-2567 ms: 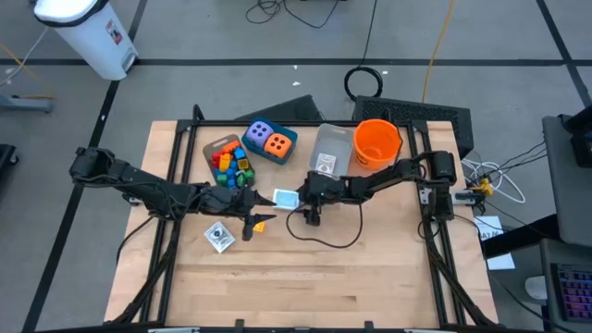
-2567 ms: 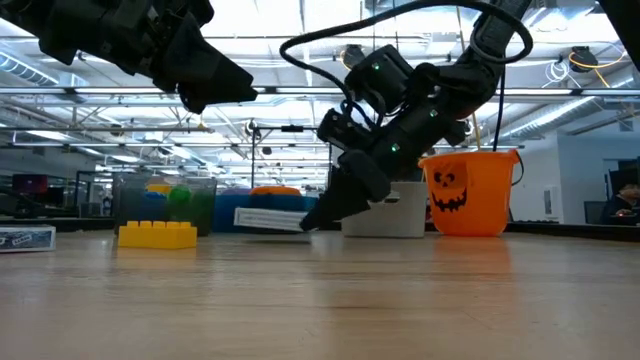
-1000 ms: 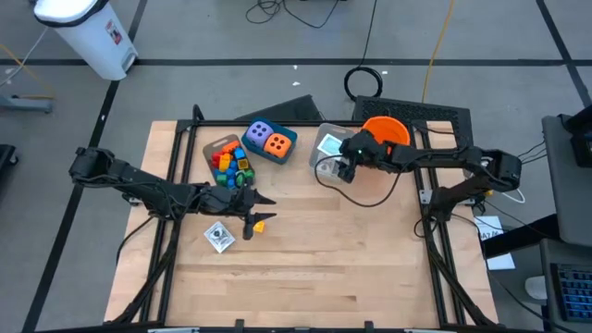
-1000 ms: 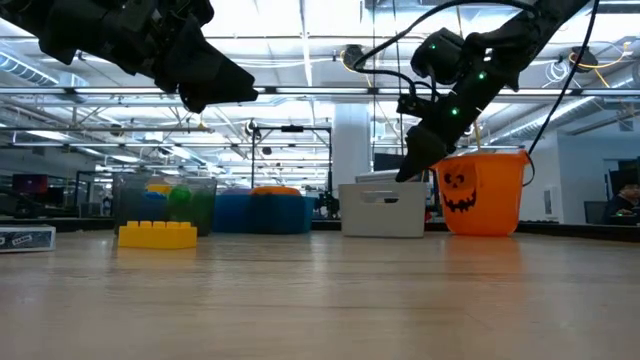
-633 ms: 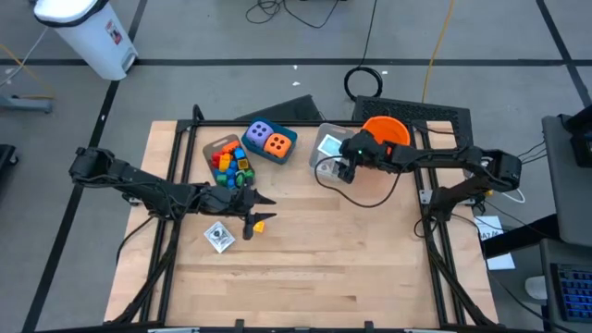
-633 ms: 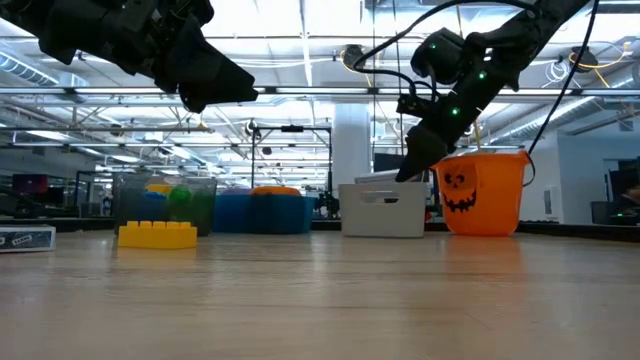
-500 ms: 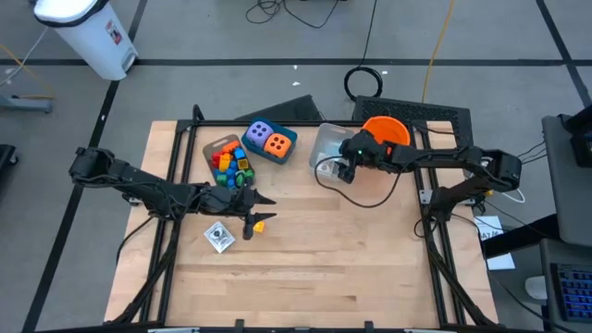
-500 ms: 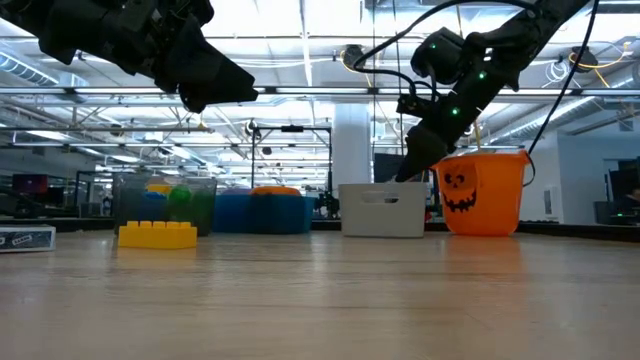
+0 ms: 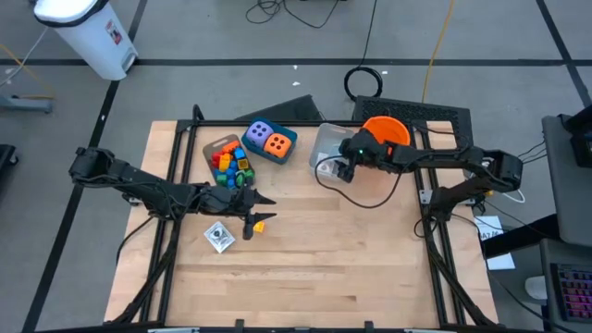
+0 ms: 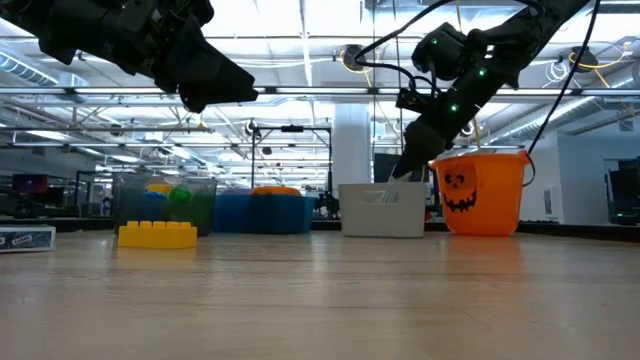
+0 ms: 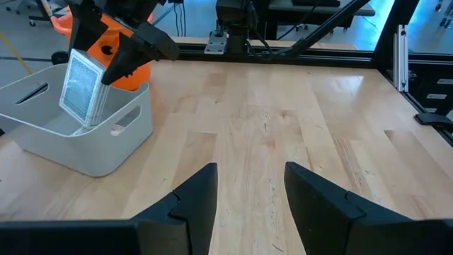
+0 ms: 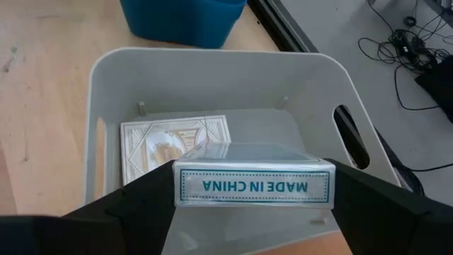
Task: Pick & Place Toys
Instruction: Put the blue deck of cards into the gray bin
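**Second card box poised over the white bin, most toys not yet moved**

In the upper centre of the high view, the right gripper (image 9: 344, 167) hangs over the white bin (image 9: 326, 139), which stands just beside the orange bucket (image 9: 378, 141). Its jaws stand wide, clamped on the two ends of a clear-wrapped card box (image 12: 253, 181), seen in the right wrist view held just above the bin's open top. A flat card pack (image 12: 175, 145) already lies on the bin's floor, so by my reading one item is placed and this one is about to be let go.

The left gripper (image 9: 260, 206) waits over the middle-left of the table, partly open and holding nothing; its wrist view shows bare wood between the fingers. Just below it in the high view lies a small orange brick (image 9: 259, 225), and to its left another card pack (image 9: 219, 237) rests on the wood.

Much seems left. The clear tray of coloured bricks (image 9: 230, 162) and the purple die (image 9: 258, 133) and orange die (image 9: 277, 144) on the blue box sit untouched in the upper middle of the table.
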